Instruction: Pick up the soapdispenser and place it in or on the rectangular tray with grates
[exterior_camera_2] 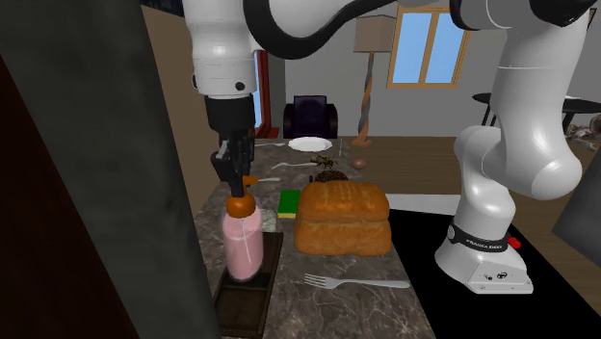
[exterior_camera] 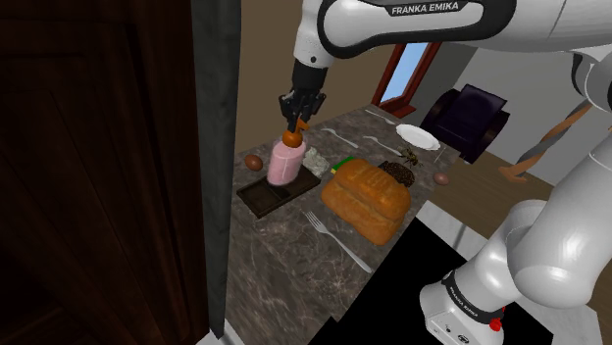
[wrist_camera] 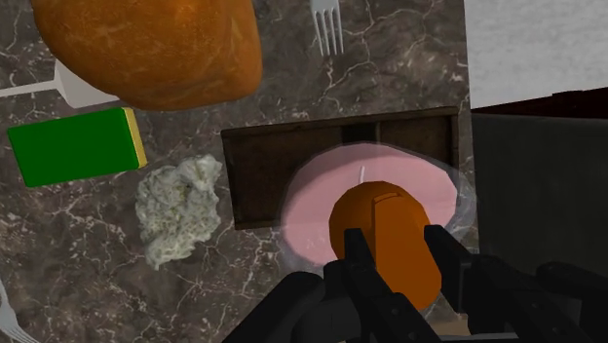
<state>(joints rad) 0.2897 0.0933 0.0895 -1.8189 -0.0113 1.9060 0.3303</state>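
Note:
The soap dispenser (exterior_camera: 285, 164) is a pink bottle with an orange pump top. It stands upright on the dark rectangular tray (exterior_camera: 260, 201) at the counter's edge beside a dark pillar. My gripper (exterior_camera: 294, 125) comes straight down on the orange top. In the wrist view the gripper (wrist_camera: 399, 248) clasps the orange cap from both sides, with the pink body of the dispenser (wrist_camera: 322, 209) and the tray (wrist_camera: 263, 185) beneath it. In the second exterior view the gripper (exterior_camera_2: 238, 188) sits on the cap of the dispenser (exterior_camera_2: 243, 246), whose base is on the tray (exterior_camera_2: 236, 308).
A large bread loaf (exterior_camera: 366, 199) lies just beside the tray, with a fork (exterior_camera: 338, 242) in front of it. A green sponge (wrist_camera: 78, 146) and a crumpled whitish lump (wrist_camera: 180, 209) lie near the tray. A brown egg (exterior_camera: 254, 162) and a white plate (exterior_camera: 418, 135) sit farther back. The dark pillar (exterior_camera: 216, 147) stands close.

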